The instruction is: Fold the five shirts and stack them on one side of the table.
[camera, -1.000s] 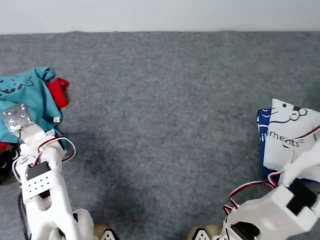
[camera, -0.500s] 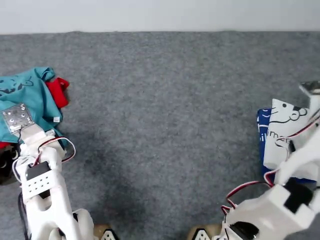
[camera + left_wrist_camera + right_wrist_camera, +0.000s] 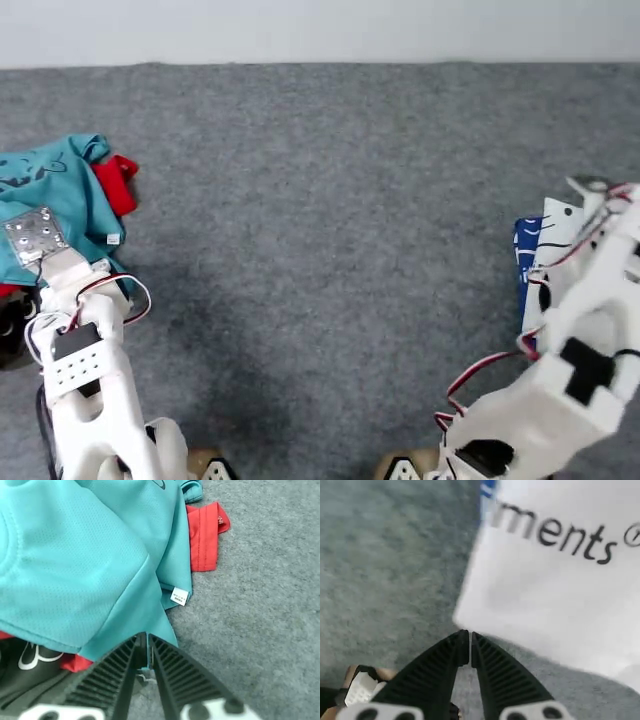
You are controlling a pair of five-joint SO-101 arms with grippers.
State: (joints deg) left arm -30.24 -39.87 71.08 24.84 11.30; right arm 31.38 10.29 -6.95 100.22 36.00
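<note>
While both pairs of jaws sit closed, we find the unfolded heap right at the left arm's tips

With its tips pressed together at the hem of the teal shirt point(image 3: 75, 565), the left gripper point(image 3: 144, 639) may or may not be pinching cloth; we cannot tell. That shirt tops a heap with a red shirt point(image 3: 202, 535) and a black shirt point(image 3: 30, 680) at the left side of the table point(image 3: 330, 220), spreading away from the jaws. The right gripper point(image 3: 469, 635), also closed, on nothing that we can see, hangs at a corner of the white shirt point(image 3: 555, 595), which lies folded on the blue shirt point(image 3: 524, 255) at the far right, well apart from the heap. We judge the left arm the nearer one for the next pick
</note>
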